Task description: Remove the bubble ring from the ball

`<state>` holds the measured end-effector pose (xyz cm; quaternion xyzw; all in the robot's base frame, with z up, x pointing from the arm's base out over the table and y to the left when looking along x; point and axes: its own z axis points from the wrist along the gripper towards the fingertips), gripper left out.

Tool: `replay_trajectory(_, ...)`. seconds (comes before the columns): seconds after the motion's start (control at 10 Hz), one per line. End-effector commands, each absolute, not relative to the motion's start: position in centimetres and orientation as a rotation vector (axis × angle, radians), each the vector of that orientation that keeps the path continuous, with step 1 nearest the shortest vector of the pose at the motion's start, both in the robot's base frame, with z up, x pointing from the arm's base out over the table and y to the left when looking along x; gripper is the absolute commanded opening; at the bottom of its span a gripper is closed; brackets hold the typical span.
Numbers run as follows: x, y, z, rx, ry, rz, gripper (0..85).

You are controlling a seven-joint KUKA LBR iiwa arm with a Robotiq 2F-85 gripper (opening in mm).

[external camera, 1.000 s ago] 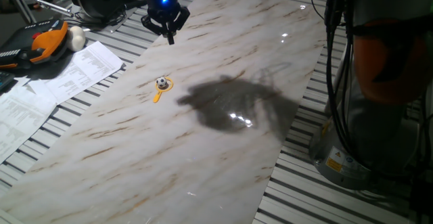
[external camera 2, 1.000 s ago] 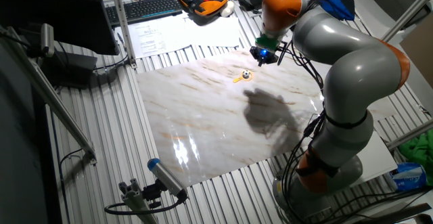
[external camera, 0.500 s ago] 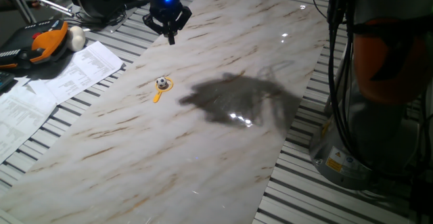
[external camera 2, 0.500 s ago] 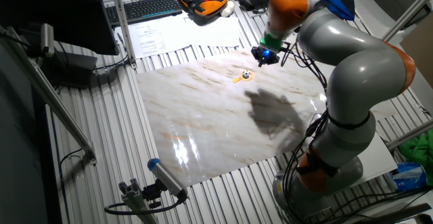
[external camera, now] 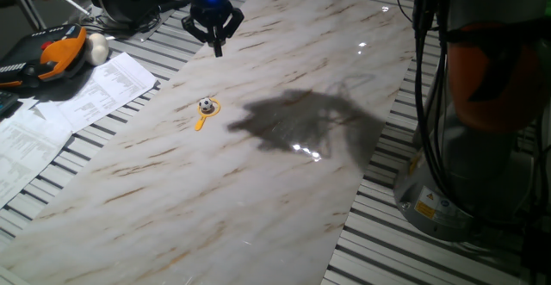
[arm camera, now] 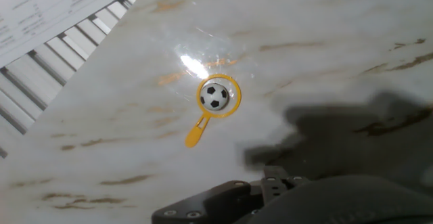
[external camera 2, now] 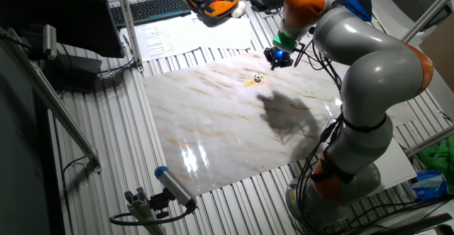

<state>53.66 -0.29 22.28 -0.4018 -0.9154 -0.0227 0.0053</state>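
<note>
Rolling threatens you — ball (arm camera: 214,96) sits inside bubble ring (arm camera: 218,97); gripper (external camera: 213,34), shut and empty above, could knock it.

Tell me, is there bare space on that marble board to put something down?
Plenty. The marble board is bare except for the ball sitting inside the bubble ring. Off the board it's crowded: papers and an orange-and-black tool. The gripper hangs above the board.

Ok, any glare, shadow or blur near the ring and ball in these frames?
Hand view: a bright glare spot sits just up-left of the bubble ring around the ball, both sharp; dark arm shadow to the right. One fixed view: ring small but clear, large shadow with specular glints beside it, not covering it.
</note>
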Motion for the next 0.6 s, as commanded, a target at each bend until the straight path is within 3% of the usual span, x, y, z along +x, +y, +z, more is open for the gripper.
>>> replay_trajectory(0.0,53.65,-0.28,22.3,-1.276,-2.861,-0.081,17.0)
replay_trajectory(0.5,53.65,-0.28,22.3,-1.342,-2.85,-0.057,17.0)
